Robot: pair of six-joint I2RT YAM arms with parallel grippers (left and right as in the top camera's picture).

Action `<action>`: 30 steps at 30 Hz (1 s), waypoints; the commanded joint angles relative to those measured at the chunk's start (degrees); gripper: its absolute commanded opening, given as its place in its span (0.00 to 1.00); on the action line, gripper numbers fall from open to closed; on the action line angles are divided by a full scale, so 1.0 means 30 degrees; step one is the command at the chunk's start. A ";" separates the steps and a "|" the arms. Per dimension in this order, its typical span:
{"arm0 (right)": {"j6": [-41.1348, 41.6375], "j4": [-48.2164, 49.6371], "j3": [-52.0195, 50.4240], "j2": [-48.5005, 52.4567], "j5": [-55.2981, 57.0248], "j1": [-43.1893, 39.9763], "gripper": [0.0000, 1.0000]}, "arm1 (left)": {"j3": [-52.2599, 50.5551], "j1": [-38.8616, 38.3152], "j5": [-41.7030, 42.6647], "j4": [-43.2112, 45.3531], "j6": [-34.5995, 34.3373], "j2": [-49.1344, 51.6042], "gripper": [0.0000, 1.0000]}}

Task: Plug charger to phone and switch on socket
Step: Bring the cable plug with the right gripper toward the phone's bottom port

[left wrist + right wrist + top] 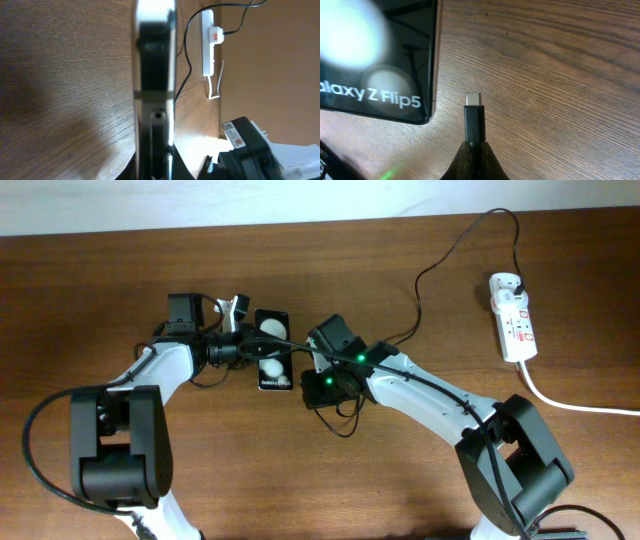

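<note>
Right jaws were pinched shut on the charger (474,122) tip, left jaws clamped the phone (272,350); lying right of its corner, the tip could miss the port.

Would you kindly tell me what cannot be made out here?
Port of the phone: edge too thin in right wrist view, blurred in left wrist view.
Switch position on the socket: too small overhead.
Whether the left gripper grips or only braces the phone: blurred by closeness in left wrist view.
</note>
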 commanded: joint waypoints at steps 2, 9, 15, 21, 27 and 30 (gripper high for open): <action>0.0007 0.0022 0.0248 -0.0401 -0.0954 -0.0036 0.04 | 0.0015 0.0044 0.1348 0.0211 -0.0459 -0.0627 0.00; -0.4342 -0.0153 0.0248 -0.0401 -0.8495 0.0007 0.04 | 0.0015 0.0051 0.5202 0.2834 -0.1282 -0.0627 0.00; -0.3286 -0.1610 0.0233 -0.2295 -0.3876 0.0794 0.04 | 0.0015 0.0044 0.4539 0.2900 -0.3111 -0.0627 0.00; 0.0306 0.7410 -0.3497 -0.2834 -0.1413 0.2616 0.04 | 0.0015 0.0044 0.3351 0.2732 -0.5559 -0.0627 0.00; 0.0954 0.7278 -0.3504 -0.2834 -0.1501 0.1530 0.04 | 0.0015 0.0073 -0.1610 0.1246 -0.7825 -0.0627 0.00; 0.0794 0.7023 -0.3504 -0.2827 -0.2543 0.1122 0.04 | 0.0015 0.0291 -0.1027 0.1406 -0.7657 -0.0627 0.00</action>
